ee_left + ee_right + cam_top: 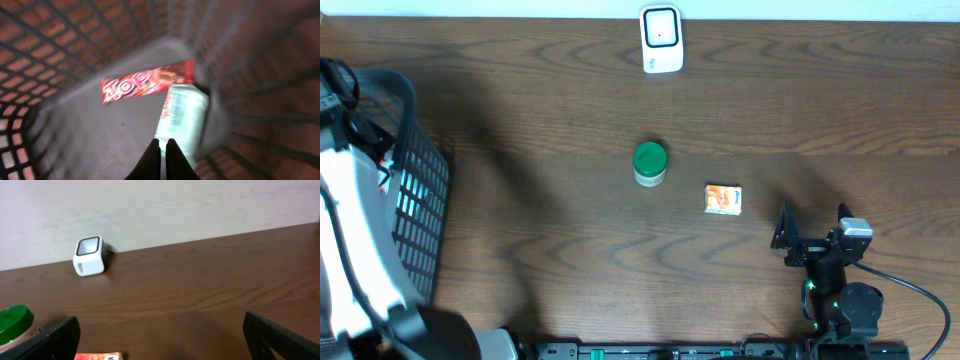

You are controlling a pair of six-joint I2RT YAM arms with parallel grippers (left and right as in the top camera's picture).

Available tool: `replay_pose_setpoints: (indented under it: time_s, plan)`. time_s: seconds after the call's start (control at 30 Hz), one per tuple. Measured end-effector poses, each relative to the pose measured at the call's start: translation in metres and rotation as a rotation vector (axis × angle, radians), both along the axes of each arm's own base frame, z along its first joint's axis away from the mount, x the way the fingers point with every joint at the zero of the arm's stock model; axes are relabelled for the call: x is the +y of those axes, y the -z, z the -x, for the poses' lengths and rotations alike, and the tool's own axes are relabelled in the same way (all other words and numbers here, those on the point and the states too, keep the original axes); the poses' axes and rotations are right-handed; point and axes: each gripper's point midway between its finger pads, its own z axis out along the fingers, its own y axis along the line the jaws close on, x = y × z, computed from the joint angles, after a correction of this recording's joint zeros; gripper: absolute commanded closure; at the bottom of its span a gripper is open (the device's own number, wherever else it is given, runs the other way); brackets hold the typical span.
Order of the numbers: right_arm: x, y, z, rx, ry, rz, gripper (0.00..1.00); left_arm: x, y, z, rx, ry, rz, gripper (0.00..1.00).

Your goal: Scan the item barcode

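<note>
In the left wrist view my left gripper (162, 149) is shut with nothing between its fingertips. It hangs inside the basket (60, 45), just above a pale green can (182, 115) lying on the basket floor. A red snack bar (147, 82) lies beside the can. The white barcode scanner (660, 40) stands at the table's far edge, and also shows as the scanner (89, 255) in the right wrist view. My right gripper (812, 228) rests wide open near the front right, holding nothing.
A green-lidded jar (649, 162) stands mid-table, with a small orange box (723, 198) to its right, just left of the right gripper. The black mesh basket (420, 190) fills the left side, with my white left arm (350, 210) reaching into it.
</note>
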Motion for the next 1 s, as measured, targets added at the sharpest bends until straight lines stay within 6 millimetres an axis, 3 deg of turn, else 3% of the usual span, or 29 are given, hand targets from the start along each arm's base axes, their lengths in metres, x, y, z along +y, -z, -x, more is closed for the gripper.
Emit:
replay_pose_setpoints:
  time_s: [0.2, 0.23, 0.27, 0.3, 0.4, 0.53, 0.7, 1.0]
  plan:
    - [0.000, 0.000, 0.000, 0.000, 0.000, 0.000, 0.01, -0.039, -0.086, 0.022, -0.242, 0.077, -0.100, 0.93]
    - [0.000, 0.000, 0.000, 0.000, 0.000, 0.000, 0.01, -0.044, -0.097, 0.027, -0.274, 0.082, -0.112, 0.85]
    - [0.000, 0.000, 0.000, 0.000, 0.000, 0.000, 0.01, -0.046, -0.105, 0.032, -0.297, 0.085, -0.124, 0.59]
    - [0.000, 0.000, 0.000, 0.000, 0.000, 0.000, 0.01, -0.048, -0.112, 0.036, -0.316, 0.083, -0.133, 0.40]
    - [0.000, 0.000, 0.000, 0.000, 0.000, 0.000, 0.01, -0.047, -0.117, 0.042, -0.334, 0.061, -0.131, 0.20]
    - [0.000, 0.000, 0.000, 0.000, 0.000, 0.000, 0.01, -0.036, -0.090, 0.035, -0.267, 0.011, -0.078, 0.16]
    - [0.000, 0.000, 0.000, 0.000, 0.000, 0.000, 0.01, -0.015, -0.036, 0.014, -0.126, -0.041, 0.004, 0.16]
    - [0.000, 0.000, 0.000, 0.000, 0.000, 0.000, 0.01, 0.025, 0.047, 0.008, 0.002, -0.133, 0.199, 0.16]
